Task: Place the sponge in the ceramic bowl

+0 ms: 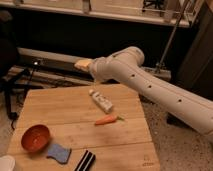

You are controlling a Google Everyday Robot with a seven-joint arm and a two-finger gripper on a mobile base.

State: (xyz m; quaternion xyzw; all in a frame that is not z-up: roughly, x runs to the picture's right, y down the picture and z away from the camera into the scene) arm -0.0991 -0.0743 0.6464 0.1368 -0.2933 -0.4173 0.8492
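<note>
The light-blue sponge (59, 152) lies flat near the front left of the wooden table (60, 107). It sits just right of the orange-red ceramic bowl (36, 138), almost touching the bowl's rim. The bowl stands upright with nothing in it. My white arm (150, 85) reaches in from the right, above the table's far edge. My gripper (83, 64) is at its tan-coloured tip, high over the back of the table and far from both sponge and bowl.
A carrot (106, 120) lies mid-table and a white tube-like bottle (101, 100) lies behind it. A black block with white stripes (85, 161) sits at the front edge beside the sponge. A white round object (6, 164) is at the front left corner.
</note>
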